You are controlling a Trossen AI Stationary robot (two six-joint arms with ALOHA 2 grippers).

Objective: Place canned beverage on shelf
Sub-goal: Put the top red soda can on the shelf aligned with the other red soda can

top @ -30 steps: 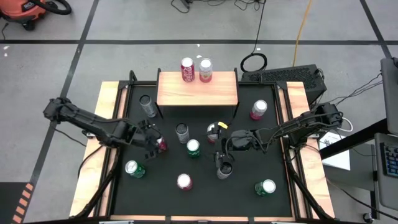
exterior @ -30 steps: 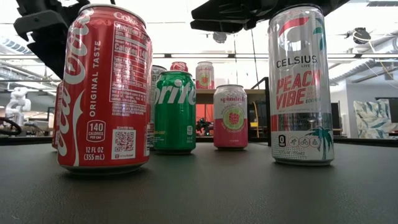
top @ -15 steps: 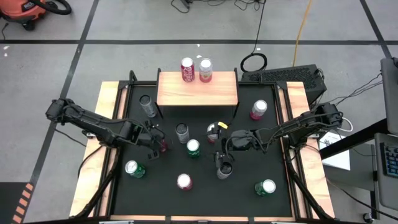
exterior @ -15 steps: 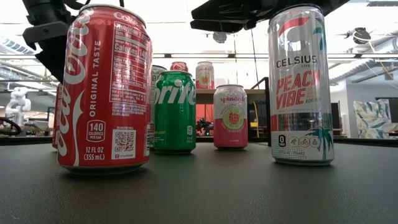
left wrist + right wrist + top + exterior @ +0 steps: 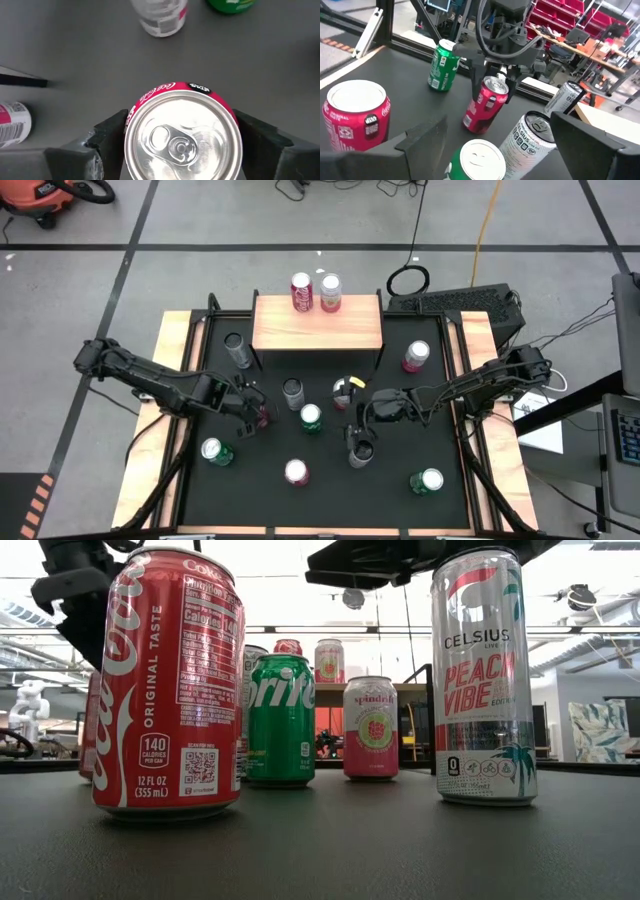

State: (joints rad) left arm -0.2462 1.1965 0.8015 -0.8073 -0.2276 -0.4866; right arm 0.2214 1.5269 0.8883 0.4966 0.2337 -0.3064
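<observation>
Between my left fingers [image 5: 105, 137]: red can [image 5: 183, 132], upright, flanked, jaws still closing, not clamped. Rigid, slick, likely heavy; grip mid-wall. Right fingers [image 5: 427, 135] wide, empty.

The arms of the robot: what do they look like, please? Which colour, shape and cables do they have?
Both arms are black and slim, built of jointed segments with black cables along them. The left end effector and right end effector each have two flat, dark, blocky fingers. No markings are readable.
</observation>
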